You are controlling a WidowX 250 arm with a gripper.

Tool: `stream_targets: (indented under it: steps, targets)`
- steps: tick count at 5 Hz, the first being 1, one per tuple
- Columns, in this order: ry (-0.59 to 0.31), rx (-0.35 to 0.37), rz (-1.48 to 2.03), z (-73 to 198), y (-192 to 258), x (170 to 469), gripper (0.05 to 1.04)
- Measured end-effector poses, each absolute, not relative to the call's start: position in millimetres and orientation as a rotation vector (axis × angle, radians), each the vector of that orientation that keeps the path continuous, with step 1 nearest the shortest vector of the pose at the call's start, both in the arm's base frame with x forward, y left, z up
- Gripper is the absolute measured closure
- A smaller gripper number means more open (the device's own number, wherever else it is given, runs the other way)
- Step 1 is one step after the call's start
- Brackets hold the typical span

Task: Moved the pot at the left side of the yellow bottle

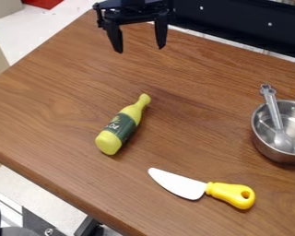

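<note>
My gripper [139, 46] hangs over the back left part of the table, its two fingers spread apart with nothing between them. The yellow bottle [131, 113] with a dark green label lies on its side in front of the gripper, its neck pointing to the back right. At the right edge of the view stands the metal pot [267, 144], well to the right of the bottle. A metal spoon [272, 108] rests in the pot, its handle leaning over the rim.
A knife [181, 185] with a white blade and yellow handle lies on the wooden table [57, 115], in front of the bottle and to its right. The table's left edge slants toward the front. A dark bar [236, 23] runs along the back.
</note>
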State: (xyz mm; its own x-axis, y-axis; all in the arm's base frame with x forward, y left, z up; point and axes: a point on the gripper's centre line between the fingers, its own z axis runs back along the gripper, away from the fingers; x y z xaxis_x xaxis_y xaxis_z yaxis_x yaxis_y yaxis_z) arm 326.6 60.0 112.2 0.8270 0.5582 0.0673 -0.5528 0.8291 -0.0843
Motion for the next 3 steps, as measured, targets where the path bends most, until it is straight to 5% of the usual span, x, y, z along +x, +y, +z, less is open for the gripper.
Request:
stream_targets:
  steps: [3]
  targets:
    - [0.014, -0.09, 0.538, 90.8, 22.8, 316.7, 0.085]
